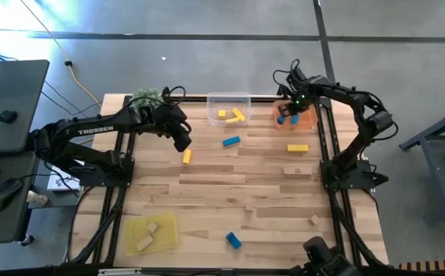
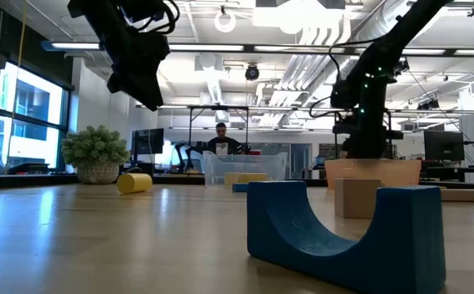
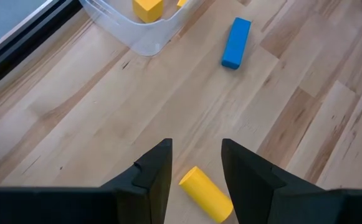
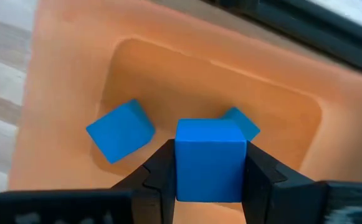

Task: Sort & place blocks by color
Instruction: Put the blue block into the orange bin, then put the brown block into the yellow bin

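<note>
Closest to the low camera, a blue arch-shaped block [image 2: 344, 237] sits on the wooden table [image 1: 268, 192], with a plain wood cube [image 2: 356, 197] just behind it. At the far right, the right gripper [image 4: 209, 163] hangs over the orange tray [image 4: 68, 93], its fingers clamped on a blue cube [image 4: 209, 159]; two more blue blocks [image 4: 119, 130] already lie inside that tray. Across the table, the left gripper [image 3: 196, 163] hovers with fingers parted and empty above a yellow cylinder [image 3: 206, 194] lying on the wood. Beyond it, the clear tray [image 1: 229, 100] holds yellow blocks [image 1: 237, 115], and a blue bar [image 1: 231, 141] lies just in front of the clear tray. A yellow bar [image 1: 298, 148] rests in front of the orange tray, with plain wood pieces [image 1: 298, 170] scattered nearby. At the near left corner, a yellow tray [image 1: 150, 232] contains two plain wood blocks [image 1: 147, 235]. A green spiky plant [image 2: 95, 148] stands at the far left edge, and a person [image 2: 221, 140] is visible in the room beyond.
</note>
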